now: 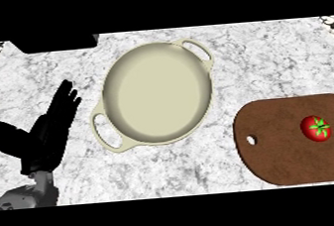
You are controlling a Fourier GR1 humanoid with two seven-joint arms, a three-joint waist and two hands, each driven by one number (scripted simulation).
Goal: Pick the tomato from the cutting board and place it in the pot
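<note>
Picking the tomato [317, 128] off the cutting board [283, 145] comes first: it lies far right of the left hand's [50, 131] straight, empty fingers, beyond the cream pot [157, 93]; the unseen right hand suits better.

Head view, single camera: set above my counter [268, 57], looking steeply down on its top.

It faces down and forward from my head, so my left hand [50, 129] and grey forearm [30, 195] enter from the lower edge at left. The frame takes in the pot [199, 58] at centre and the cutting board [275, 141], cut off at the right edge; no second view shares this ground.
</note>
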